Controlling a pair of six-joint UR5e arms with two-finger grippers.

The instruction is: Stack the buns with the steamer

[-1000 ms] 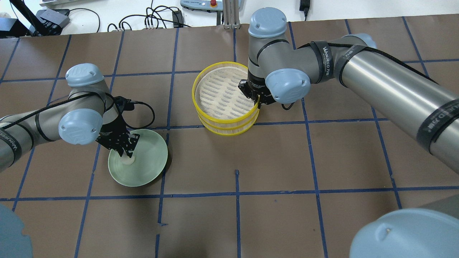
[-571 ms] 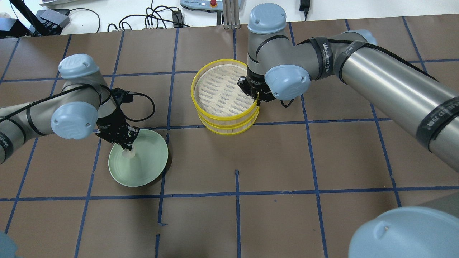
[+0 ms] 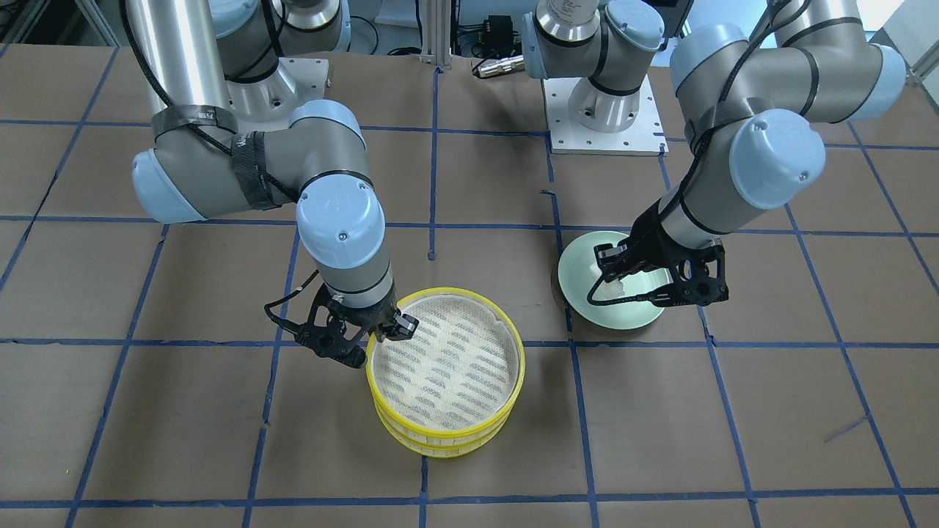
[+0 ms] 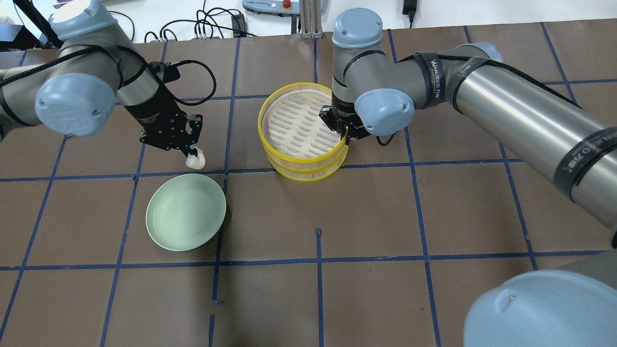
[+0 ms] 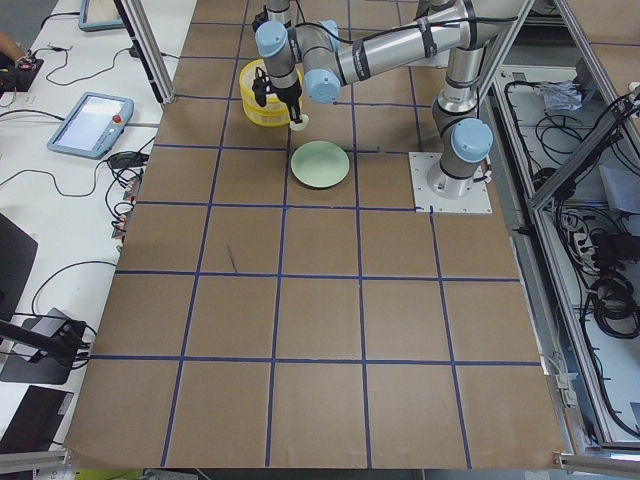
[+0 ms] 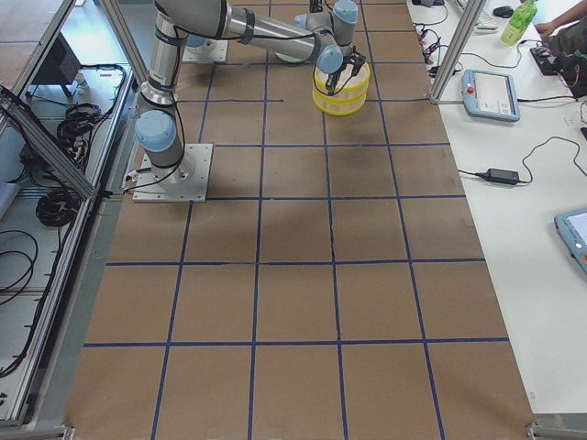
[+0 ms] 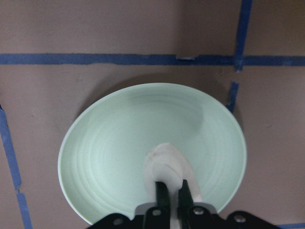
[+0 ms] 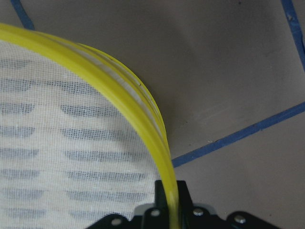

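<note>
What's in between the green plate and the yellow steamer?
Nothing sits there: between the plate and steamer is only bare table with blue tape, clear in the overhead view.

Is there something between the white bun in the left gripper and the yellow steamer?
Nothing visible. Only the table surface lies between the white bun and the steamer, whose top tray is empty; the right gripper grips its far rim, off the path.

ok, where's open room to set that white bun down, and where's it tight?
The steamer floor is bare; tight only where the right gripper clamps its rim. The plate is bare too, with the left gripper holding the bun raised over it. The table between plate and steamer, and nearer the robot, is open.
</note>
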